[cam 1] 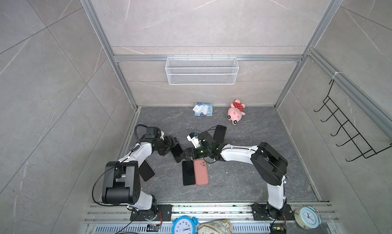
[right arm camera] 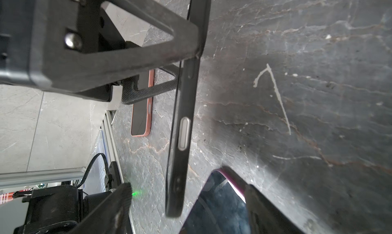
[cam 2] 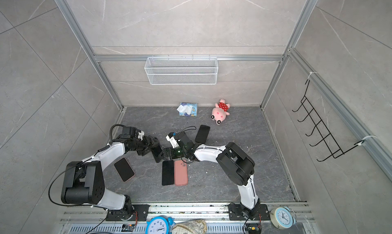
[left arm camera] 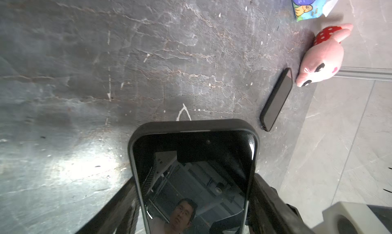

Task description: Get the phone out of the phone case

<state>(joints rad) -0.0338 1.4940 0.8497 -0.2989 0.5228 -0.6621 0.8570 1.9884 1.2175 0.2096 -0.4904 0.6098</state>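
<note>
A phone [left arm camera: 191, 158] with a dark glossy screen sits inside a black phone case [left arm camera: 191, 124]. My left gripper [left arm camera: 194, 190] is shut across the case's width, one finger on each long side, and holds it above the table. In both top views it hangs mid-table [cam 1: 177, 151] [cam 2: 157, 151] between the two grippers. In the right wrist view the cased phone [right arm camera: 184, 124] shows edge-on, with its side buttons visible. My right gripper [right arm camera: 187, 192] is open around the phone's free end, with a gap on both sides of it. In a top view this gripper [cam 1: 182, 156] faces the left gripper [cam 1: 172, 145].
Other phones lie on the dark table [cam 1: 244, 179]: a black one [cam 1: 188, 173] beside a pink-backed one [cam 1: 201, 172], one under the left arm [cam 1: 146, 171], one behind the right wrist [cam 1: 219, 133]. A tissue pack [cam 1: 203, 109] and a pink plush [cam 1: 235, 112] lie by the back wall.
</note>
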